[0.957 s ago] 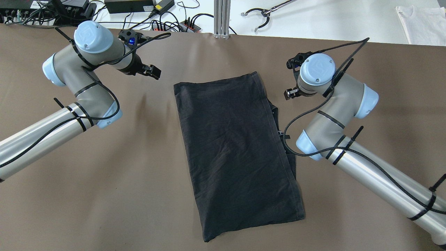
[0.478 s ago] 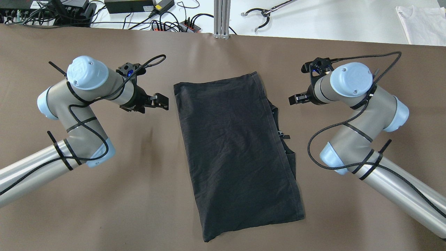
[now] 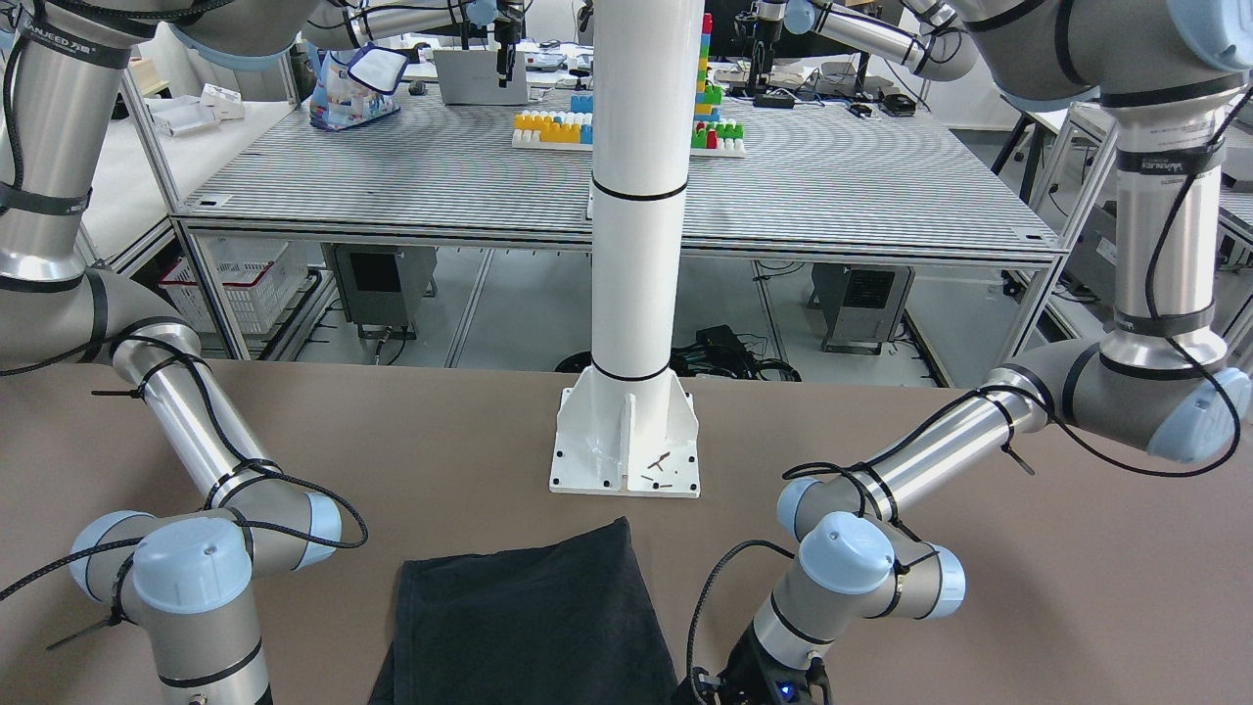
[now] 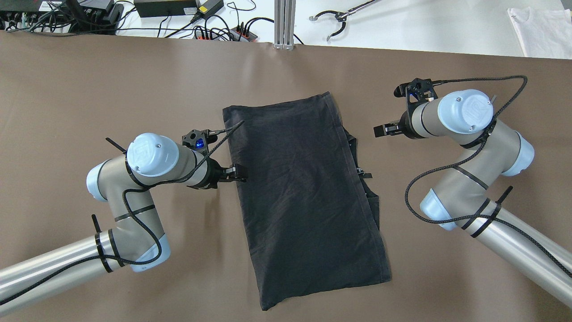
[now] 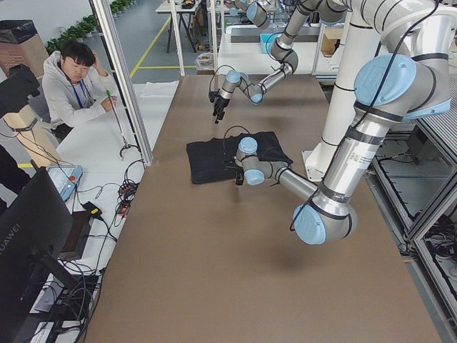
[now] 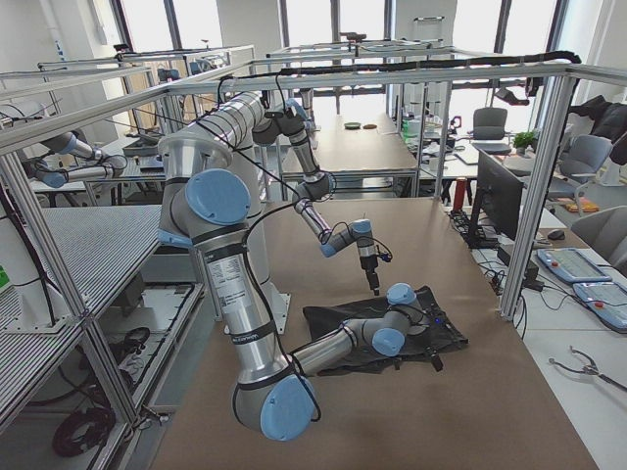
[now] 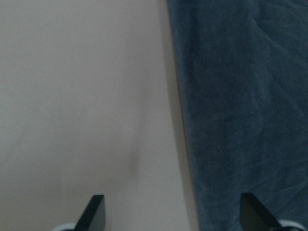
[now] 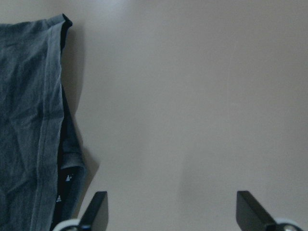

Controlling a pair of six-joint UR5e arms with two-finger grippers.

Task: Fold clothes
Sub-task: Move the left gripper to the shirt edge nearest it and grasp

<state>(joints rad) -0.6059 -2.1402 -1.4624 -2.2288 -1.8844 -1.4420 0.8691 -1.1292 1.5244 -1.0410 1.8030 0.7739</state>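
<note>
Black garment (image 4: 304, 188) flat on brown table (image 4: 111, 89) — HUAWEI on side monitor (image 5: 32, 229)

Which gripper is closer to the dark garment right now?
Left. The left gripper is at one long edge of the dark garment; the right gripper hangs clear of the opposite edge, over bare table.

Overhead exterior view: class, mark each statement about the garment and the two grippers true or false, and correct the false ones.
1. The dark garment lies folded on the brown table. True.
2. The left gripper is at the garment's left edge, jaws open. True.
3. The right gripper is shut on the garment. False: its jaws are open over bare table, apart from the cloth.
4. A white cloth lies on the dark garment. False: it lies off the brown table, at the far right corner.
</note>
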